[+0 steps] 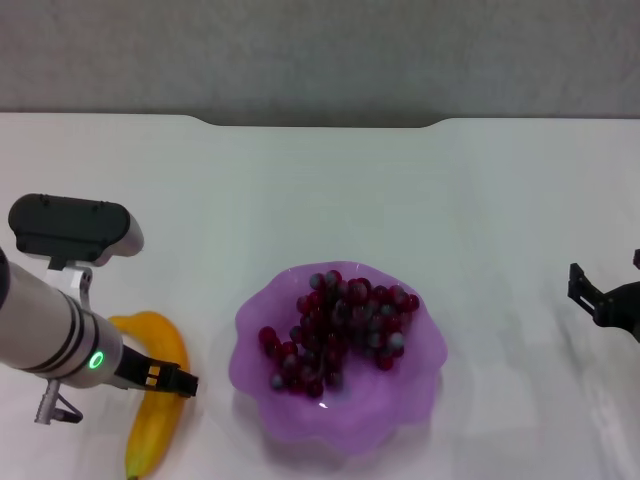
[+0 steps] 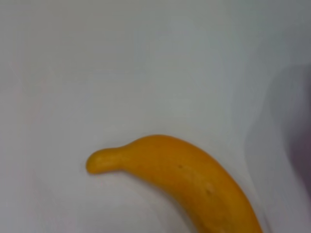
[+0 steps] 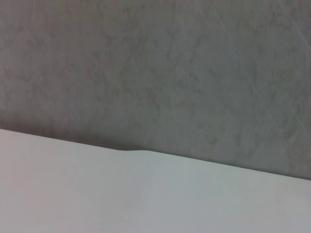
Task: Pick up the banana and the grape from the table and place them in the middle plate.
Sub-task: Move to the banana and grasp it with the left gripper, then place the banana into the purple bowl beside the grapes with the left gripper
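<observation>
White and flat, the large plain table [image 1: 330, 200] fills nearly the whole head view, its notched far edge running along the upper part of the frame against a grey floor [image 1: 320, 50]. Lower centre sits the middle plate [image 1: 420, 385], a translucent lilac plastic dish with a wavy scalloped rim. Inside it lies the grape [image 1: 335, 330], a glossy bunch of small dark red-purple berries.

At lower left the left arm's silver and black body reaches in, and the left gripper [image 1: 170, 380] hangs right over the banana [image 1: 160, 425], a curved, smooth yellow-orange fruit lying on the table just beside the plate. Whether its jaws stand apart or together I cannot tell.

At the right edge the dark right gripper [image 1: 600, 300] sits well apart from the plate; its jaws are open.
</observation>
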`<state>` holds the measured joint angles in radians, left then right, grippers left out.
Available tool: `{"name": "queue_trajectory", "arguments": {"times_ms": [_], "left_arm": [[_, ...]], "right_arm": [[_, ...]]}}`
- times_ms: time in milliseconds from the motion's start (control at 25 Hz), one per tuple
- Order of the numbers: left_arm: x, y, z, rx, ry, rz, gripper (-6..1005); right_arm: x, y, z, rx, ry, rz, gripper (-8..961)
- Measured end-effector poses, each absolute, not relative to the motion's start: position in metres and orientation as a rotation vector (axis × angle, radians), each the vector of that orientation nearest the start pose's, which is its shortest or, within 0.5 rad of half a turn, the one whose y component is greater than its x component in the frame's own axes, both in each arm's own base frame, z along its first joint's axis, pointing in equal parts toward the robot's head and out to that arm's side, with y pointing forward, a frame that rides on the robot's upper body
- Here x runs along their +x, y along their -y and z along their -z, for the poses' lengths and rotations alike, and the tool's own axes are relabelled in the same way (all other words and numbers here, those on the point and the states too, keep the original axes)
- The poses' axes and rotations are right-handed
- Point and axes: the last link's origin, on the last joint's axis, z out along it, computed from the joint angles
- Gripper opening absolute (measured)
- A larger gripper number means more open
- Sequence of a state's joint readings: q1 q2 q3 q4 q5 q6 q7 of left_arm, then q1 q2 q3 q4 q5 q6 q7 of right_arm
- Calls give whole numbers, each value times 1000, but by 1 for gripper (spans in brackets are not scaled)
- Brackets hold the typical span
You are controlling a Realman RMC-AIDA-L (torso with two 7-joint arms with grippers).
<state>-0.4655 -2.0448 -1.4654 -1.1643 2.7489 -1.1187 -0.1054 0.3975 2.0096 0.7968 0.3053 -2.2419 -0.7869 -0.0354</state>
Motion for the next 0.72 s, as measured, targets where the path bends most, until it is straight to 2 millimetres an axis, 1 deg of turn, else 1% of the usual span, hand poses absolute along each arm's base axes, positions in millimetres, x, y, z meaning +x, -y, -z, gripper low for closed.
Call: {"name": "queue_trajectory", "arguments": {"times_ms": [400,640,720], "left_arm": [[-258,-355,38,-1978,1412,-362,781],[-260,-356,36,-1966,1417,-348,549],[-259,-357,34,-1960,1416,-332,521]], "right_arm": [[362,-332,33,-1742,-653,-338,891],[362,-332,33,-1743,-653,-338,891],[362,-332,33,-1743,-653,-337,891]]}}
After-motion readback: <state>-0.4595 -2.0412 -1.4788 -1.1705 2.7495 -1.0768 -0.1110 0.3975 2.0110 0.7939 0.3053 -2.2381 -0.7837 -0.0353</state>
